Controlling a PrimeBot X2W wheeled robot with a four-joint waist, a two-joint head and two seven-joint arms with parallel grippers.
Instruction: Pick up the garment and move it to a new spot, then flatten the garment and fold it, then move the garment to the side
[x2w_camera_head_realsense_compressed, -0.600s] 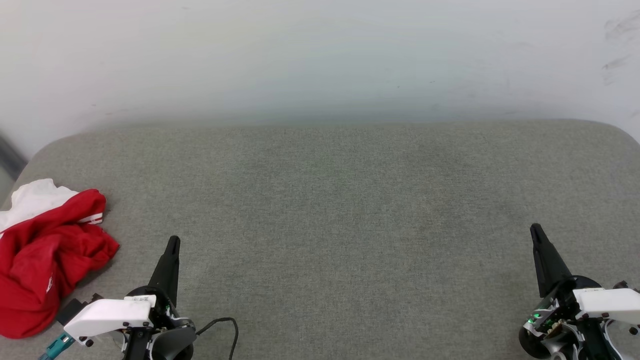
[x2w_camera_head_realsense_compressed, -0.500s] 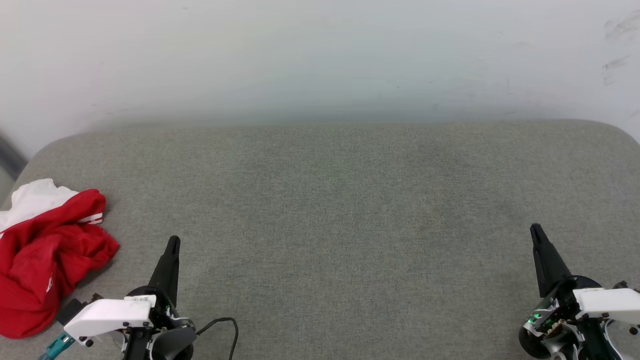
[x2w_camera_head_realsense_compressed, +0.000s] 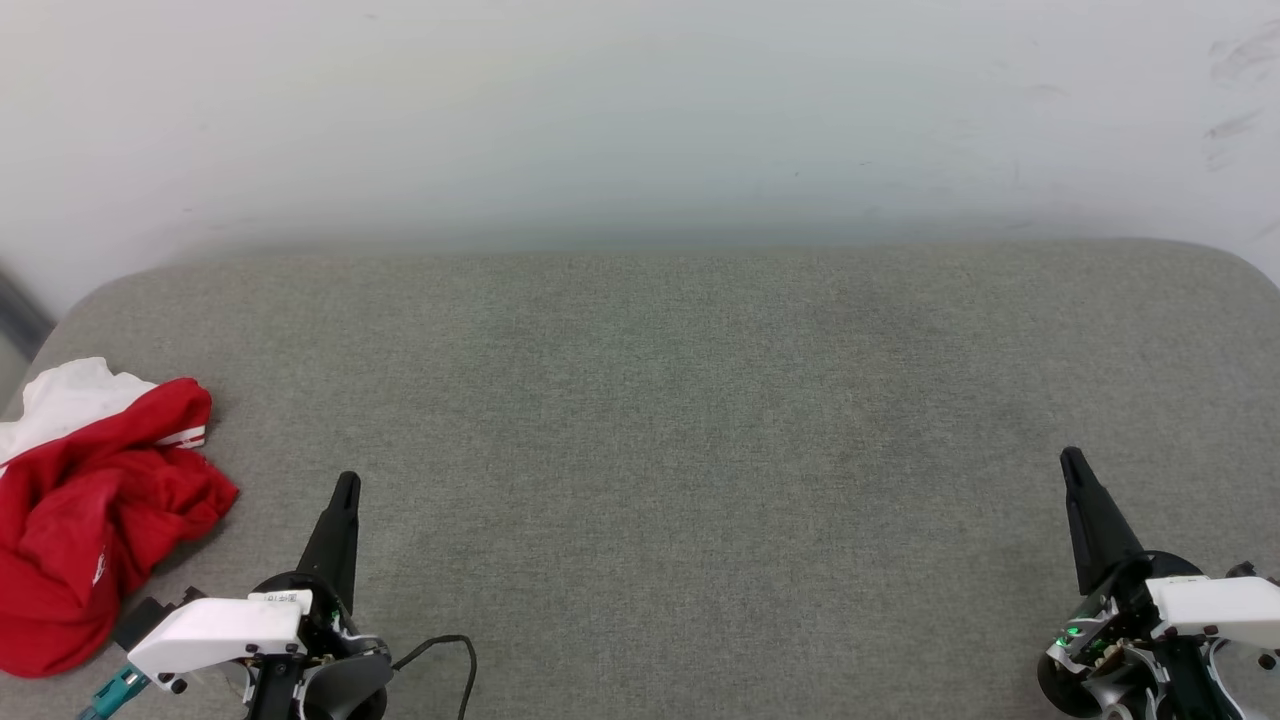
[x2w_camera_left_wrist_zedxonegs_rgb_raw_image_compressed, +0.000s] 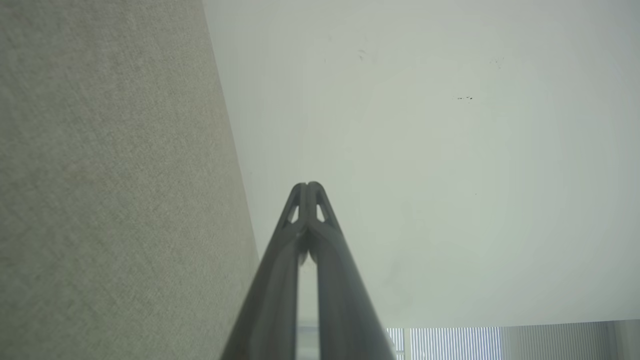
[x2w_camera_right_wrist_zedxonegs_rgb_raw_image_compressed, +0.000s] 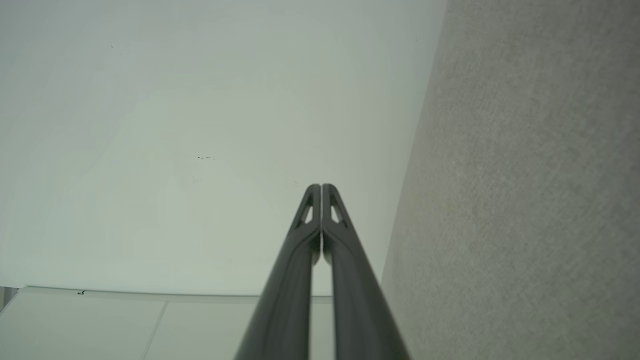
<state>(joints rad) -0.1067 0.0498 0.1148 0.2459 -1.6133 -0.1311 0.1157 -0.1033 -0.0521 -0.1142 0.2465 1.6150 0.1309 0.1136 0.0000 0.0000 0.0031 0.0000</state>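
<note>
Nothing has changed in the last moments: compared with the earlier head views, the garment, both arms and the camera are exactly as they were. I judge that the task is at its very beginning, with the pick-up not yet started. The garment (x2w_camera_head_realsense_compressed: 95, 510), a red T-shirt with a white sleeve and striped trim, lies crumpled at the near left edge of the grey fabric-covered tabletop (x2w_camera_head_realsense_compressed: 700, 420). The left end effector (x2w_camera_head_realsense_compressed: 345, 490) is near it but not touching, fingers pressed together and holding nothing. The right end effector (x2w_camera_head_realsense_compressed: 1072, 462) is well apart at the near right, also pressed together and empty. The left arm seems the natural one to reach first.
</note>
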